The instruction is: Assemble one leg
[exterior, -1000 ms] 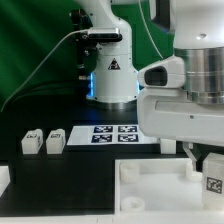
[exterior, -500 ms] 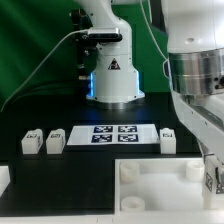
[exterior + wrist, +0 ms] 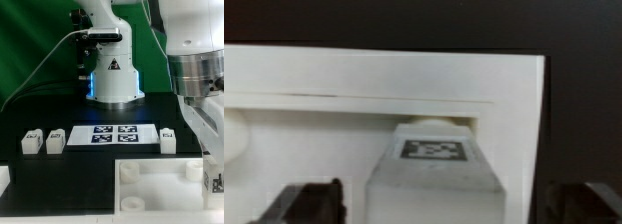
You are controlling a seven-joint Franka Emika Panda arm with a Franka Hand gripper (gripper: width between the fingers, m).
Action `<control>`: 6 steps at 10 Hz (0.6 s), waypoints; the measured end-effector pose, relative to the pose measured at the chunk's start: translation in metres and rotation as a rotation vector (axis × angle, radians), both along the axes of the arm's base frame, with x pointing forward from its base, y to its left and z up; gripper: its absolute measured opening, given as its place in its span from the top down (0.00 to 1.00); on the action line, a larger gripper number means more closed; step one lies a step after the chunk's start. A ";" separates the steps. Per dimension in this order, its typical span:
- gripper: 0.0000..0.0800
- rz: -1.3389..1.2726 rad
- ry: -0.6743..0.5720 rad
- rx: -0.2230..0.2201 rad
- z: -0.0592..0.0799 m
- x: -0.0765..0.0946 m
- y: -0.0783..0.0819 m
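Black matte surface [image 3: 40, 170], with smooth white plastic parts spread across it. Near the middle, the marker board [image 3: 112, 134]: thin, flat, white, printed with four black-and-white square tags. To the exterior view's left of it, two small blocky posts [image 3: 42, 141] side by side, each tagged on top. Just past the board's other end, a third post [image 3: 168, 140], also blocky and tagged.

Along the near edge, a large white tray-like piece [image 3: 150, 190] with raised corners and a shallow recessed face. Above its corner at the exterior view's right, the glossy white arm, reaching down out of frame.

In the wrist view, the leg [image 3: 434, 165]: a square-sided white post with a rounded top and a crisp black-and-white tag on its face, standing against the tray's pale wall. Gripper [image 3: 452, 205] spread apart, dark ridged fingers [image 3: 310, 205] flanking the leg on both sides with clear gaps, not touching it.
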State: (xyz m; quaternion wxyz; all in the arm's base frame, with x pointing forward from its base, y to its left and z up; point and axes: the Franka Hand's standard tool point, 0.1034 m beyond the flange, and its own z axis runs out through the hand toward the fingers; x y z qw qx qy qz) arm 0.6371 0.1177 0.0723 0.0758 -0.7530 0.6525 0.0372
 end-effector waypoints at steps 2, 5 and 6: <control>0.20 0.377 -0.050 -0.044 0.002 0.001 0.002; 0.19 0.659 -0.091 -0.056 0.001 0.001 0.000; 0.19 0.757 -0.105 -0.060 0.001 0.001 0.000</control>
